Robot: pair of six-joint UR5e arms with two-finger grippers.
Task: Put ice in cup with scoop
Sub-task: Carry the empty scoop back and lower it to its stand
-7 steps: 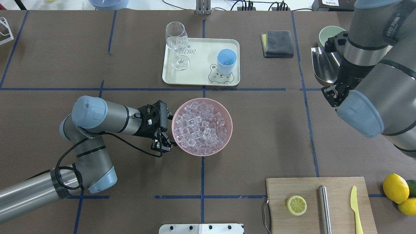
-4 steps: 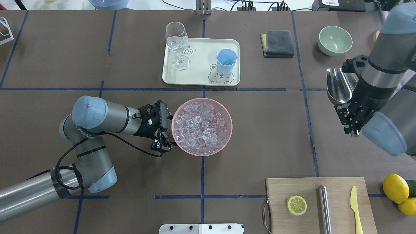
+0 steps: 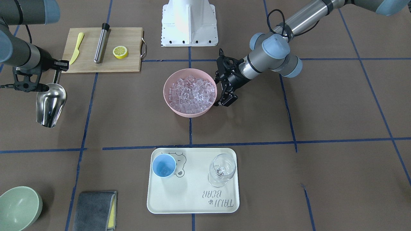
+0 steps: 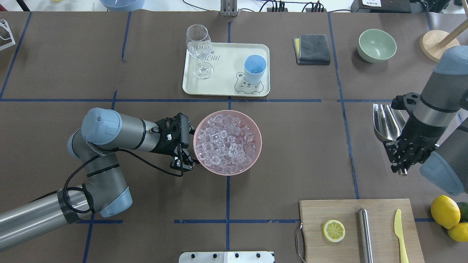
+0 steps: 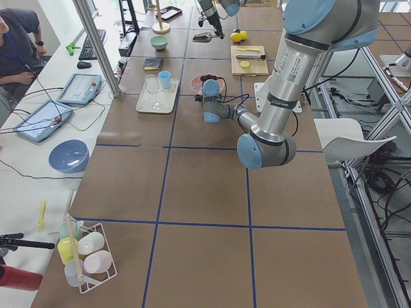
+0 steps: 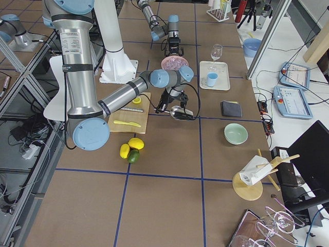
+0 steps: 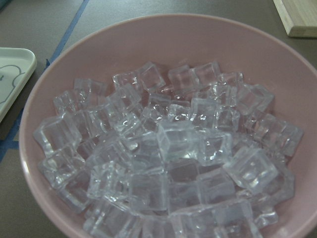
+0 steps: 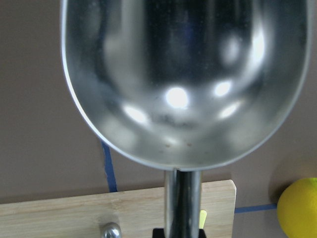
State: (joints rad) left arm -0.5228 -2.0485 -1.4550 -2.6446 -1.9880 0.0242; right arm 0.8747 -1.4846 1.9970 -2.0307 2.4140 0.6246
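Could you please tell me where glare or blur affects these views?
Right wrist view: bright highlights spot the scoop, which is blurred nearest the lens. Left wrist view: the ice shows small glints, and the cubes stay distinct. Overhead view: sharp and evenly lit.

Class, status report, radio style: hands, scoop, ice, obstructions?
Right hand shut on scoop, trough empty. Left hand at pink bowl rim, gripper open. Ice heaped in bowl. Nothing between scoop and bowl.
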